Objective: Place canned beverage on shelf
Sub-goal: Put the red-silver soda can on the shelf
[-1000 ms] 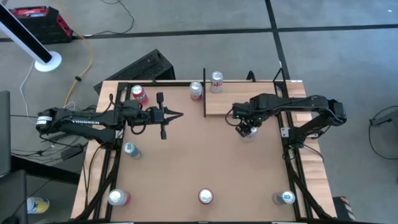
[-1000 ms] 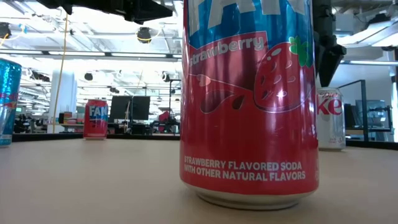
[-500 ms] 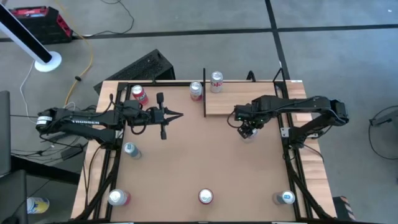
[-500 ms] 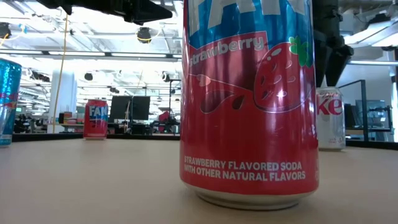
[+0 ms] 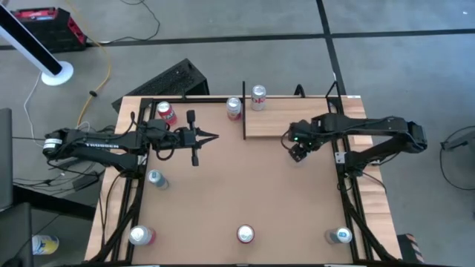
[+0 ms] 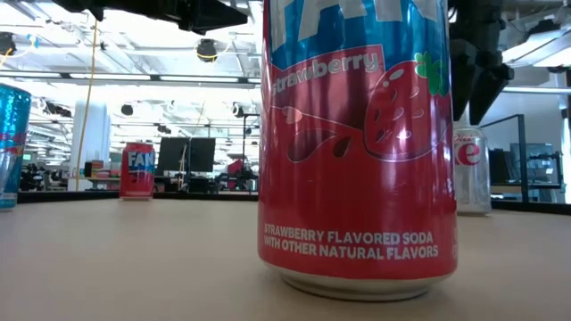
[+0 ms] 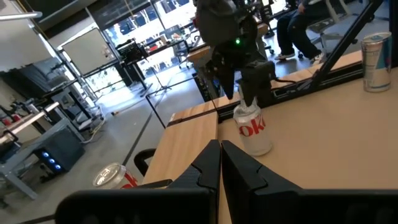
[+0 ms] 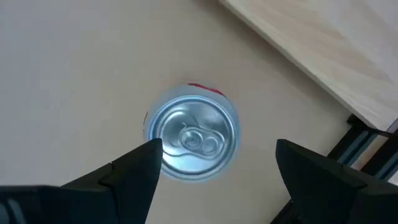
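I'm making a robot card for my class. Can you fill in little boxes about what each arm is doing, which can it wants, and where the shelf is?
right gripper: fingers open, above the white cola can, not touching it
white cola can: upright on the table, beside the shelf
left gripper: fingers shut, empty, waiting over the table's left half
shelf: one can stands at its far corner
task: cola can not picked up yet

Bare tabletop [image 5: 245,185] mid-table, cans ringing its edges, shelf [image 5: 278,122] surface holding one can
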`<move>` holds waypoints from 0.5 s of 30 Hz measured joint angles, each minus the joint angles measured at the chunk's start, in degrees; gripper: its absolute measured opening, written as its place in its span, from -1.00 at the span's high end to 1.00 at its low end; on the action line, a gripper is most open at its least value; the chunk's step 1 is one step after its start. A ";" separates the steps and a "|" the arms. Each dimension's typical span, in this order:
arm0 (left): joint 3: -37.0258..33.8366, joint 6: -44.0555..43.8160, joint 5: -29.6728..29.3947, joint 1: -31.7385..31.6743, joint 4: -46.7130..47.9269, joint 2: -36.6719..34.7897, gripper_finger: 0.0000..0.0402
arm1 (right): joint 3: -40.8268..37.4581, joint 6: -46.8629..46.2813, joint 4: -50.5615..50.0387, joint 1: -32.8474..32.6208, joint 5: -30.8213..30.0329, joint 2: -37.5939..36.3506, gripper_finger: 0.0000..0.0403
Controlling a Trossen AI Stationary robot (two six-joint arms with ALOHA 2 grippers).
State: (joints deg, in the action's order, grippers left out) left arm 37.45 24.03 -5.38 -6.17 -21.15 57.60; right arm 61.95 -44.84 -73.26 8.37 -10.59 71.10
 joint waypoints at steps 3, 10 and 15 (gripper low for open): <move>0.00 0.00 0.01 0.00 -0.09 0.00 1.00 | 0.02 -0.24 0.11 0.80 -0.29 -2.43 -0.67; 0.00 -0.02 0.01 0.00 -0.17 0.00 1.00 | 0.09 -4.57 0.33 0.89 -0.08 -4.68 -0.67; 0.00 -0.03 0.01 0.00 -0.11 0.00 1.00 | 0.13 -5.32 1.85 -0.54 1.20 -2.98 -0.67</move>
State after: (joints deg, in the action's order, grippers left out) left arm 37.45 24.00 -5.37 -6.17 -21.25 57.60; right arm 62.08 -50.16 -71.41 7.83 -9.39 68.12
